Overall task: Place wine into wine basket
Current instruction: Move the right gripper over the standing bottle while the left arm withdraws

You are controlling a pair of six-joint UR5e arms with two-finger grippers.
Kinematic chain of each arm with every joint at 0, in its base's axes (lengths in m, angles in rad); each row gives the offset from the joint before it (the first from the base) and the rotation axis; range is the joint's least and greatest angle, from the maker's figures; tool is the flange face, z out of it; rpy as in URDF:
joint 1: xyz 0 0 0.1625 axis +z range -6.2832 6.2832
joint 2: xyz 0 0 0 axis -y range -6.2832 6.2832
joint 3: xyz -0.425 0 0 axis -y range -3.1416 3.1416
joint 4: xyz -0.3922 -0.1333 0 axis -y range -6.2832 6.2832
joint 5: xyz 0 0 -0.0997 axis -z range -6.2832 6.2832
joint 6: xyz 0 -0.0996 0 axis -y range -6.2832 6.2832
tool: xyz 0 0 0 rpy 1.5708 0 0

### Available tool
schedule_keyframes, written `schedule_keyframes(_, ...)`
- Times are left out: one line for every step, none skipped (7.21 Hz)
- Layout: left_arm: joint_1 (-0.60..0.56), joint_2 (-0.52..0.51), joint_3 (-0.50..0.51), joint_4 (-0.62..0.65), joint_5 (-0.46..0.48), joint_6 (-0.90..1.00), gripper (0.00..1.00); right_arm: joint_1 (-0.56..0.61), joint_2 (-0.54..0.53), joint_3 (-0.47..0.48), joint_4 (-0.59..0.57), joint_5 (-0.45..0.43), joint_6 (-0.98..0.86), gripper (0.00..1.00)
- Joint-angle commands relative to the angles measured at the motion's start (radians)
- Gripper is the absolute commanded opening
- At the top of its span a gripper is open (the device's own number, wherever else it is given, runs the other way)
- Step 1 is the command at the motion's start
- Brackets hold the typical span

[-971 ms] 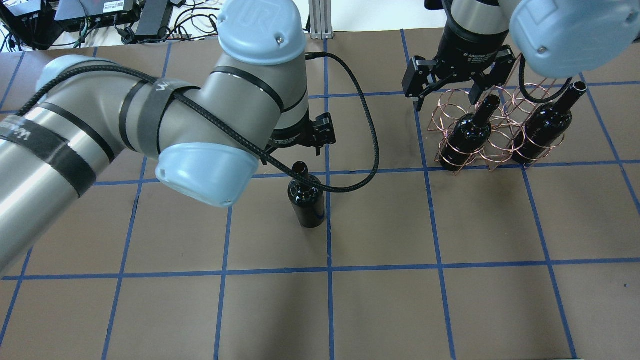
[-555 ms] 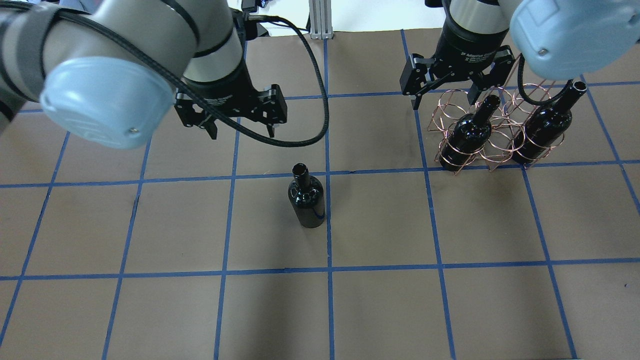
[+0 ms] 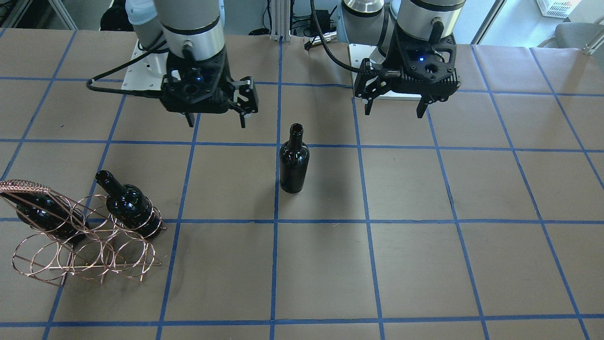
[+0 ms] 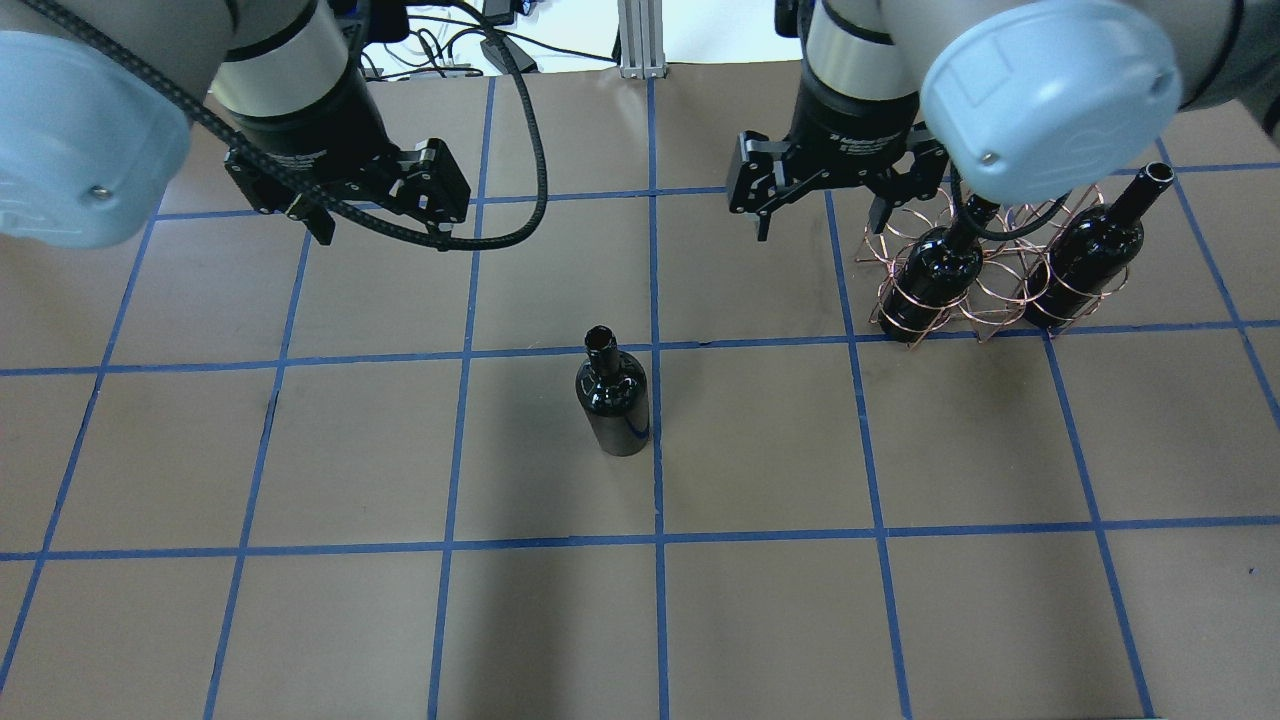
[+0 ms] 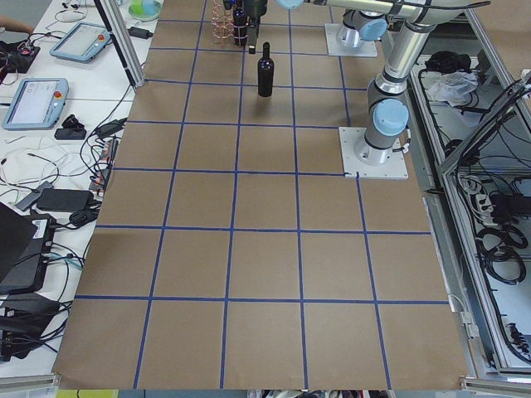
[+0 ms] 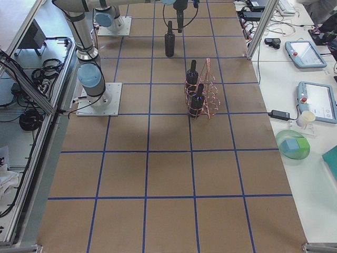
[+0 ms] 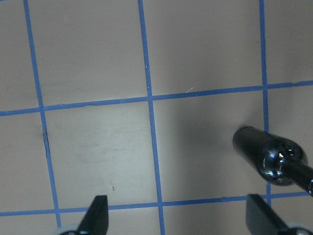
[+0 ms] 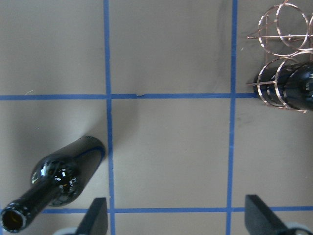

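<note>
One wine bottle (image 4: 612, 395) stands upright and alone at the table's middle; it also shows as bottle (image 3: 294, 160), bottle (image 7: 266, 156) and bottle (image 8: 58, 181). The copper wire wine basket (image 4: 985, 300) sits at the right, basket (image 3: 80, 264), with two dark bottles (image 4: 935, 270) (image 4: 1090, 245) lying tilted in its rings. My left gripper (image 4: 385, 230) hovers open and empty behind and left of the standing bottle, gripper (image 3: 394, 112). Between that bottle and the basket hangs my right gripper (image 4: 820, 225), open and empty, gripper (image 3: 217, 123).
Brown table cover (image 4: 760, 620) with a blue tape grid. Cables and electronics lie past the back edge (image 4: 430, 40). The side benches hold tablets (image 6: 305, 52) and a cup (image 6: 304, 117), off the work area.
My left arm has swung back and to the left, away from the standing bottle. The right gripper has shifted left, off the basket. The bottles have not moved.
</note>
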Motion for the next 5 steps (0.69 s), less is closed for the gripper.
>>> schedule_keyframes(0.047, 0.009, 0.001, 0.001, -0.002, 0.099, 1.0, 0.121, 0.039, -0.01, -0.023, 0.002, 0.138, 1.0)
schedule_keyframes(0.049, 0.009, -0.001, 0.001, -0.008, 0.1, 1.0, 0.151, 0.05, -0.009, -0.039, 0.008, 0.201, 1.0)
schedule_keyframes(0.049, 0.01, -0.001, -0.001, -0.026, 0.1, 1.0, 0.193, 0.073, -0.009, -0.057, 0.008, 0.229, 1.0)
schedule_keyframes(0.06, 0.012, -0.002, -0.002, -0.01, 0.107, 1.0, 0.215, 0.095, -0.009, -0.06, -0.001, 0.229, 1.0)
schedule_keyframes(0.06, 0.013, -0.012, -0.004, -0.012, 0.115, 1.0, 0.215, 0.101, -0.004, -0.076, 0.0, 0.229, 1.0)
